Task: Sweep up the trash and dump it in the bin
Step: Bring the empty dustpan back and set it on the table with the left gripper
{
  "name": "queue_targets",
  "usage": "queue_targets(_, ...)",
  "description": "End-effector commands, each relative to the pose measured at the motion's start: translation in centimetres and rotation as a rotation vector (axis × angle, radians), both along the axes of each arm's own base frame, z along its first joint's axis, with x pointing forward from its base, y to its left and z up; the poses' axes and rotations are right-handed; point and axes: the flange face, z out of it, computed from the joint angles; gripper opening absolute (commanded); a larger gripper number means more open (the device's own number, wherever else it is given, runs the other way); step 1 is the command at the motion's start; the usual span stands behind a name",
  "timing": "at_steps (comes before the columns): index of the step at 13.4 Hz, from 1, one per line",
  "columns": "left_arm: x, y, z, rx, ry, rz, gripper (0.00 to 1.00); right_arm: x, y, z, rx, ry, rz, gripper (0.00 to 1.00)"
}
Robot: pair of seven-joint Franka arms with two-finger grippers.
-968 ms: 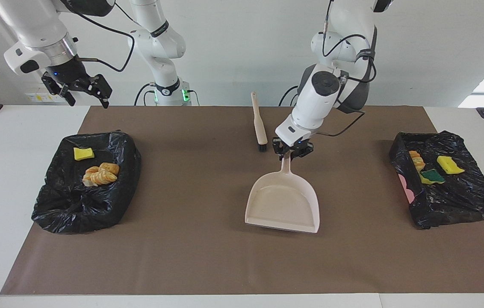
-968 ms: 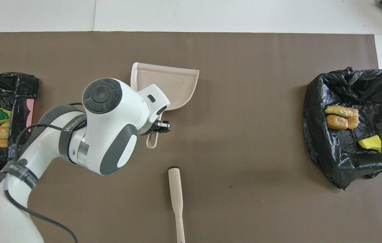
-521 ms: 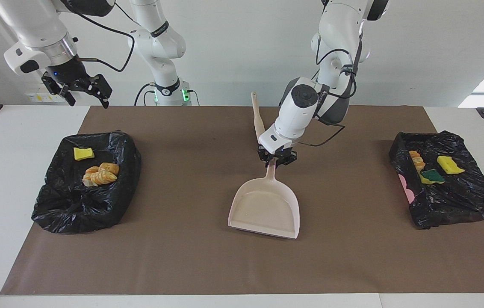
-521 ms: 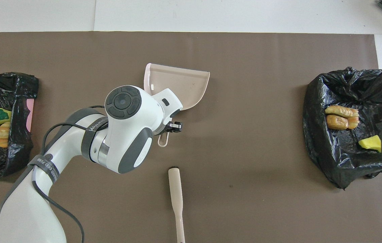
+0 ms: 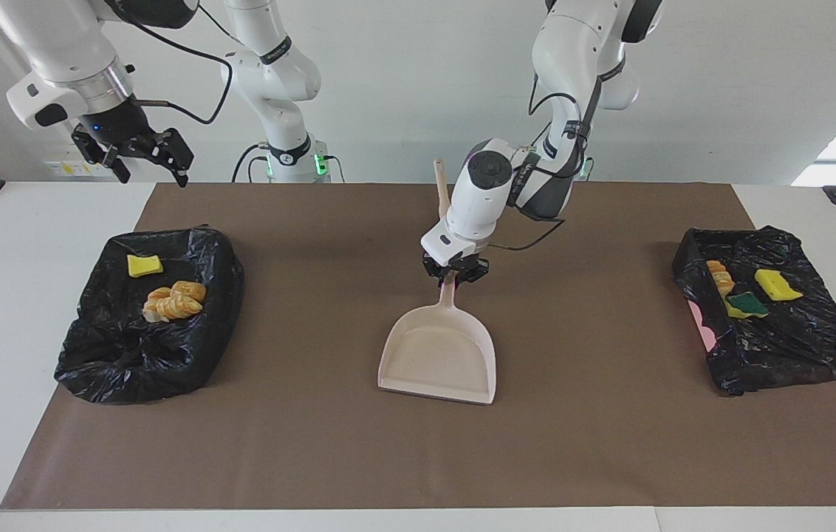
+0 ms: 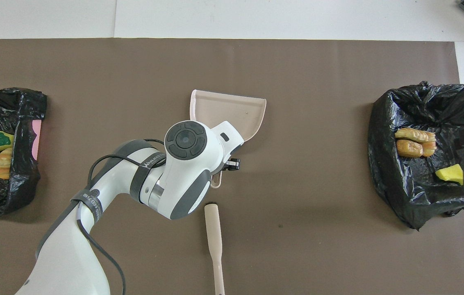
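Gripping the pale pink plastic dustpan (image 5: 439,353) by its handle, the left gripper (image 5: 453,270) is pinching tight mid-mat; trash (image 5: 174,301) is sitting in the black-lined bin (image 5: 130,362). Keeping the pan level matters. Right gripper (image 5: 143,157) is waiting, fingers spread.

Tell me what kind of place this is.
Likely a robotics lab test bench, not a home: two Franka arms mounted at a white table covered by a brown mat, bare white walls, and staged props, namely a dustpan and bag-lined bins.
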Motion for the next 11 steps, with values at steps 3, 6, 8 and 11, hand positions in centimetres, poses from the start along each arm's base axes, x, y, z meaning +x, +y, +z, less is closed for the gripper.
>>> queue_targets(3,1.2,-1.2,-0.1,0.058,-0.044,0.032,0.0,-0.5,-0.1,0.1,0.005,0.005,-0.016,1.0)
queue_targets(6,1.7,-0.9,0.0,0.042,-0.055,0.05,0.0,-0.5,-0.1,0.1,0.005,0.005,-0.016,1.0)
queue_targets(8,2.0,-0.9,0.2,0.028,-0.071,0.055,0.55,-0.5,-0.1,0.1,0.005,0.005,-0.016,1.0)
queue_targets(11,3.3,2.2,2.9,0.042,-0.067,0.091,1.0,-0.6,-0.1,-0.1,0.005,0.01,-0.016,1.0)
